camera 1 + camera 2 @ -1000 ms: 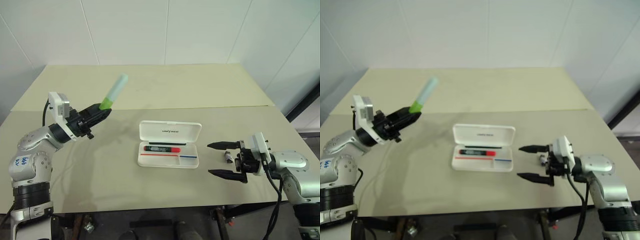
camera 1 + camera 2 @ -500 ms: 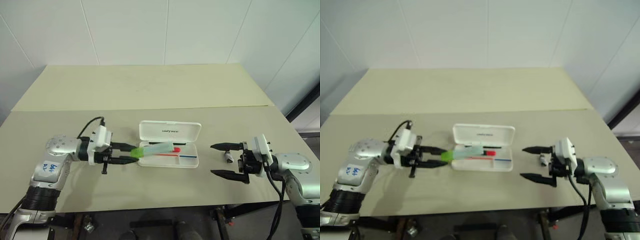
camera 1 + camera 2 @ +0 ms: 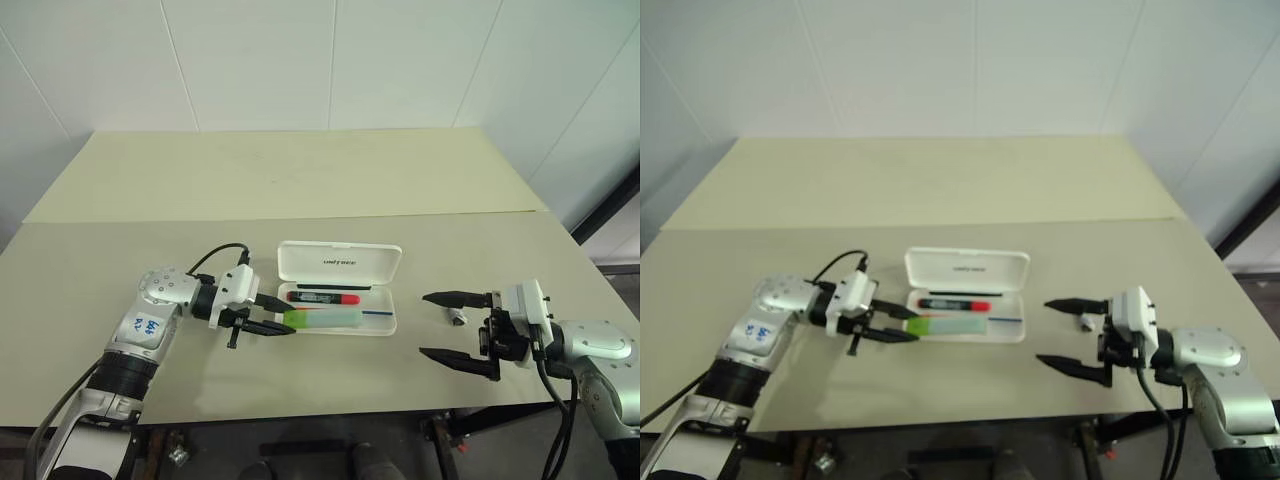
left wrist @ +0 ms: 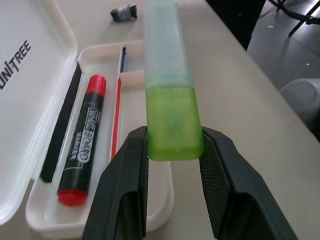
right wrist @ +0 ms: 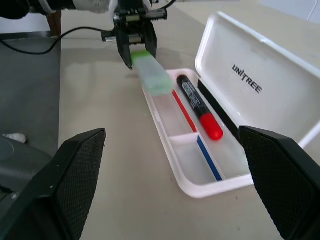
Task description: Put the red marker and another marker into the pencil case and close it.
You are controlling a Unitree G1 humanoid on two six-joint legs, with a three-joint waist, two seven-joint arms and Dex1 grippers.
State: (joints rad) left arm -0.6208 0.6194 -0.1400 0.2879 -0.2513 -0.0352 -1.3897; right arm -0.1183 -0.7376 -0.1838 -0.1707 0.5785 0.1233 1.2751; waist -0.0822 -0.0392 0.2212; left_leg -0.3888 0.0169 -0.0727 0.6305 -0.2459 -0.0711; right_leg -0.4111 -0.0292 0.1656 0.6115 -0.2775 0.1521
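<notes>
Already the red marker [image 3: 325,297] lies inside the open pencil case [image 3: 337,301], along its far compartment under the raised lid. The green-capped marker [image 3: 322,318] now hangs low over the case's near compartment, lengthwise, its cap end at 9 o'clock, pinched between the fingers of the left gripper [image 3: 281,315]. A second ago that gripper held it high, well off at 10 o'clock from the case, so it has swung down and in; releasing it looks like the next step. At 3 o'clock, the right gripper [image 3: 458,330] waits, fingers spread wide and empty, beside a small grey object [image 3: 455,317].
</notes>
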